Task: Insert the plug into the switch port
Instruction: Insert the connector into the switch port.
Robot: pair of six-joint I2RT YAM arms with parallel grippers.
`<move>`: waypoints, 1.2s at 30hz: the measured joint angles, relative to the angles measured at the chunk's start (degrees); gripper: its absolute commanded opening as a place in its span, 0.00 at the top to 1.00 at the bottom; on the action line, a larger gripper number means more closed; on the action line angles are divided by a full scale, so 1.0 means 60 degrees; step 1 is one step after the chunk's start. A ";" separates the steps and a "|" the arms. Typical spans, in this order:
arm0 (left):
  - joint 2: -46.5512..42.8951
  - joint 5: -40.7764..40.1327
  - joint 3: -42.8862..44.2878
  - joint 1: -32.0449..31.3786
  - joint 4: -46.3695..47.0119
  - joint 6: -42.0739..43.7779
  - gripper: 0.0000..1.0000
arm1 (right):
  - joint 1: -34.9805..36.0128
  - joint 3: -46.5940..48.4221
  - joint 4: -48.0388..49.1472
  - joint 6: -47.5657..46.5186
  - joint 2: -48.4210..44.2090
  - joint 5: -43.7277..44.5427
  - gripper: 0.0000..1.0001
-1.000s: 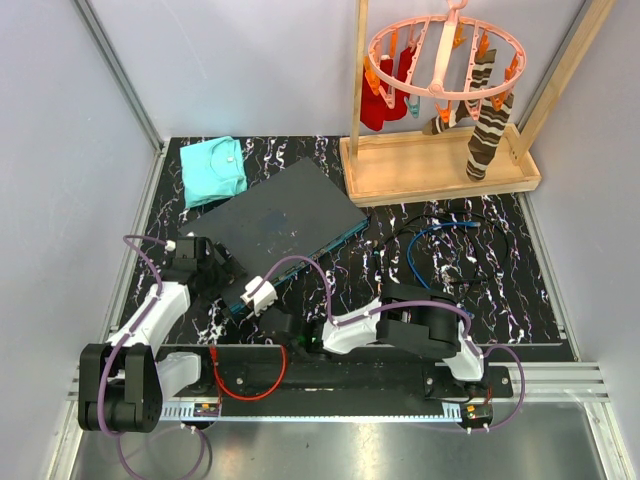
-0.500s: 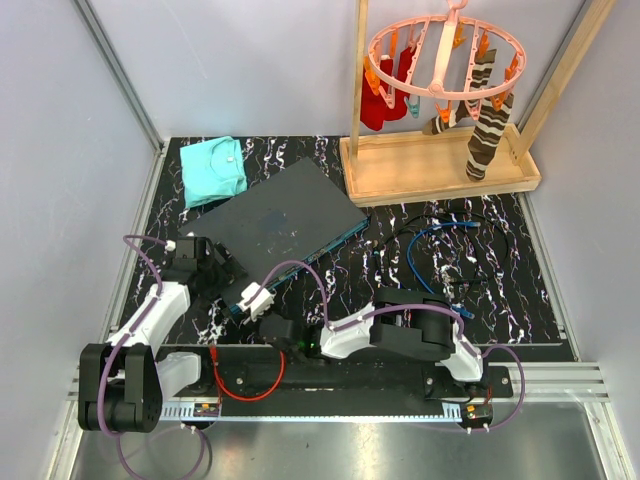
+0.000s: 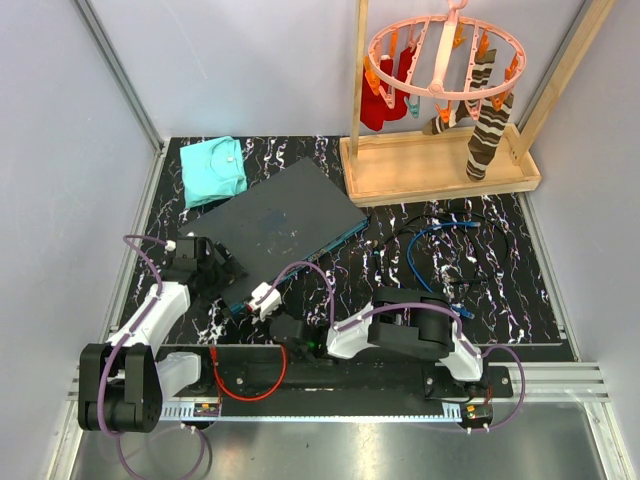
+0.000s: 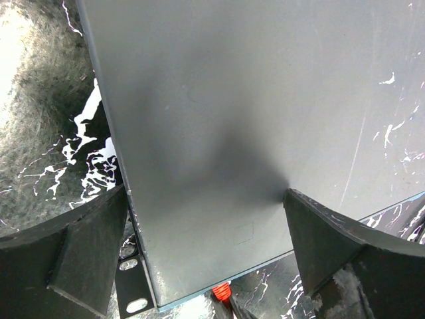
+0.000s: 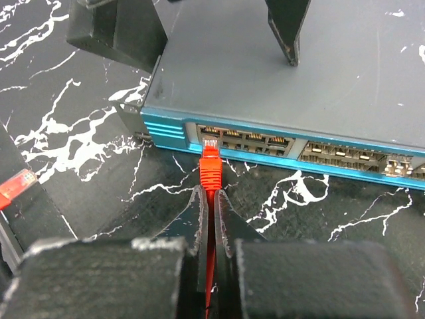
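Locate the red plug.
In the right wrist view, the red plug sits centre frame, held by the right end effector, its tip at the leftmost socket on the teal edge of the switch.

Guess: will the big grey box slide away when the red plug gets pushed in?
Probably not much. The switch lies wide and flat, so it shouldn't tip. It might slide a little, but the left gripper straddles its corner, likely bracing it.
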 measured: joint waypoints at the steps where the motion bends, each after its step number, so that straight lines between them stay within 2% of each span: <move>1: 0.0000 0.0000 0.0000 0.0000 0.0000 0.0000 0.11 | -0.0025 -0.0044 0.0029 0.0029 0.0004 -0.0047 1.00; 21: 0.0004 0.0004 0.0000 0.0000 0.0000 0.0004 0.11 | -0.0033 0.0073 0.0262 -0.0415 0.0535 -0.0211 1.00; 36: 0.0004 -0.0044 0.0000 -0.0091 0.0000 0.0004 0.13 | -0.0004 0.0350 -0.0255 -0.0783 0.0488 -0.0076 1.00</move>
